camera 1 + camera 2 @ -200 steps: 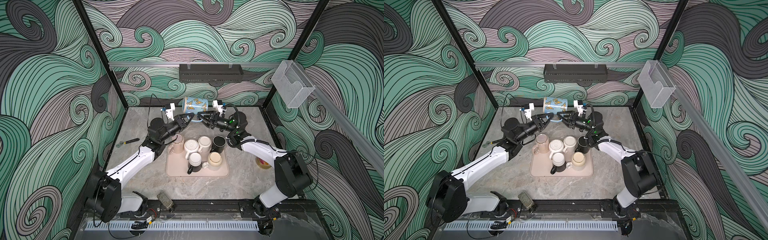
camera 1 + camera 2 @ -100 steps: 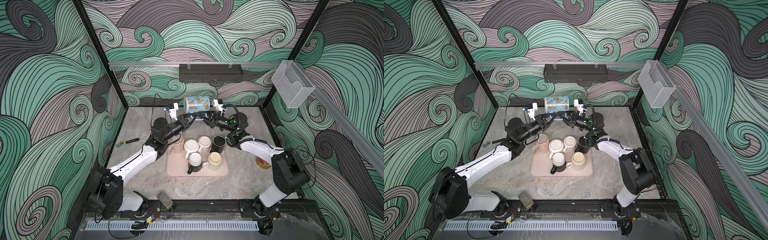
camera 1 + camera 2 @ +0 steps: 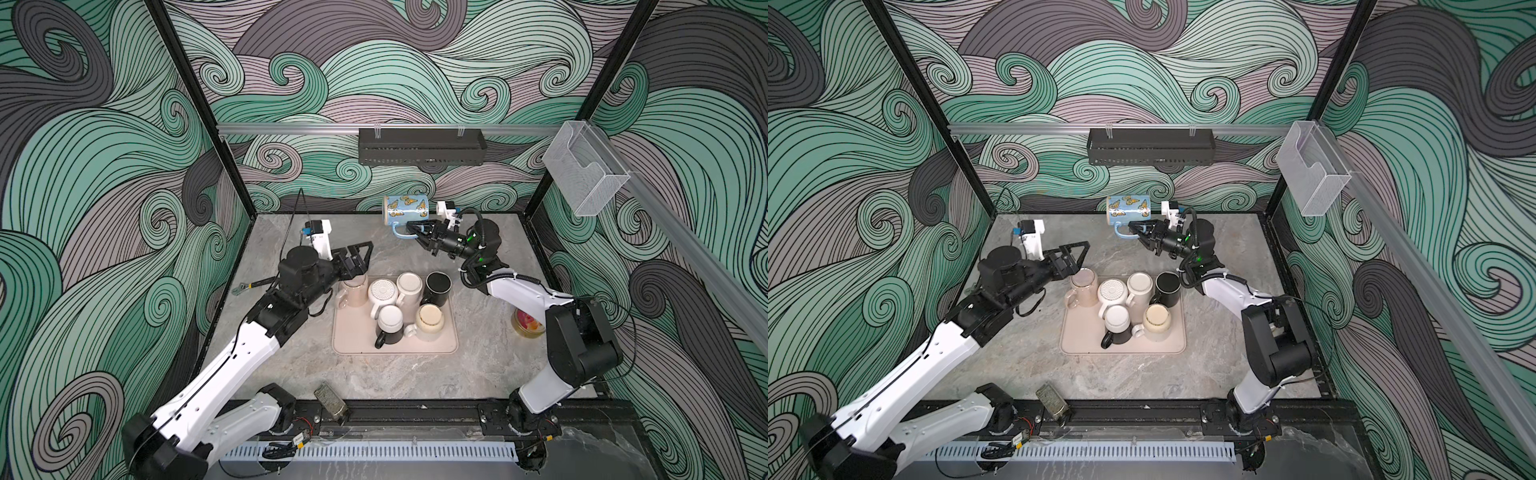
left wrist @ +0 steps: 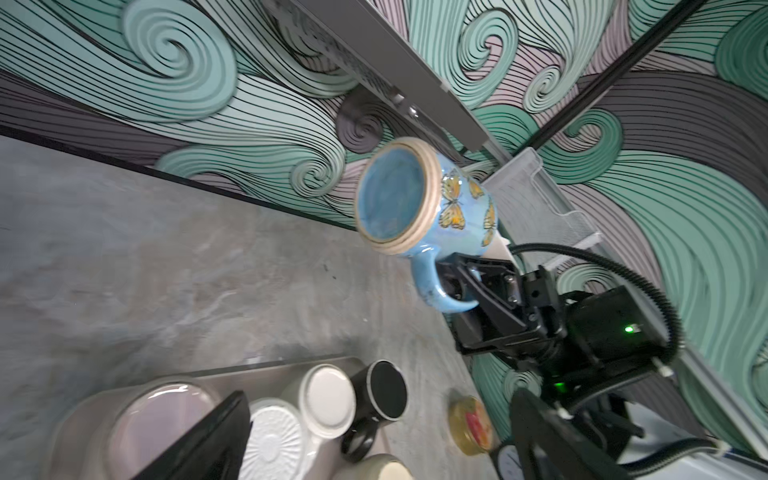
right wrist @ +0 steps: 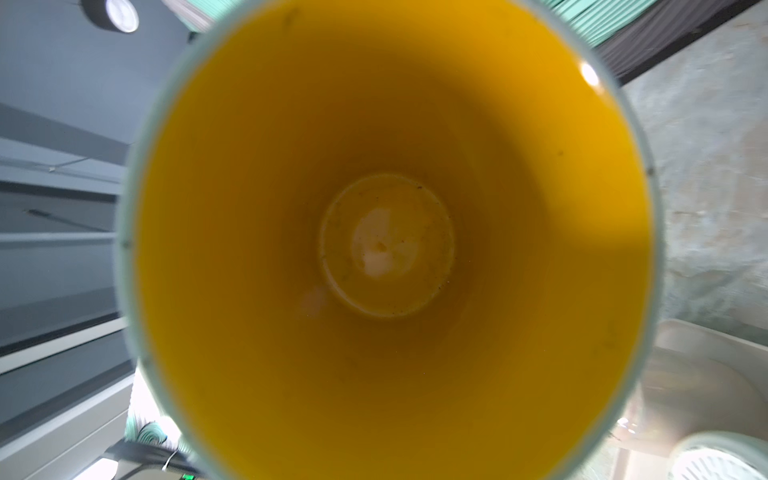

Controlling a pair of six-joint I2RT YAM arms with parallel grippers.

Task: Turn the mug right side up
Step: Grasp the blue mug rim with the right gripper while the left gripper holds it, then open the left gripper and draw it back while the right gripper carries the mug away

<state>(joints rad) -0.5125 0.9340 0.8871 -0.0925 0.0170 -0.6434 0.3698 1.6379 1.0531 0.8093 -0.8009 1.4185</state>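
Your right end effector [image 3: 411,227] is clamped shut on the handle of the butterfly mug [image 3: 405,210] and holds it in the air above the far edge of the tabletop [image 3: 415,374], about halfway along that edge. The mug lies on its side. Its base faces the left arm, as the left wrist view shows [image 4: 390,199], and its yellow inside fills the right wrist view [image 5: 386,245]. Your right arm rises from the near right corner, bends at the elbow and runs toward the far edge, with the wrist turned level and pointing left.

Your left end effector [image 3: 362,259] holds nothing, and its jaws are spread wide. It hovers over the pink mug [image 3: 353,291] at the far left corner of the tray [image 3: 357,340], well apart from the butterfly mug. That arm stretches diagonally from the near left corner.
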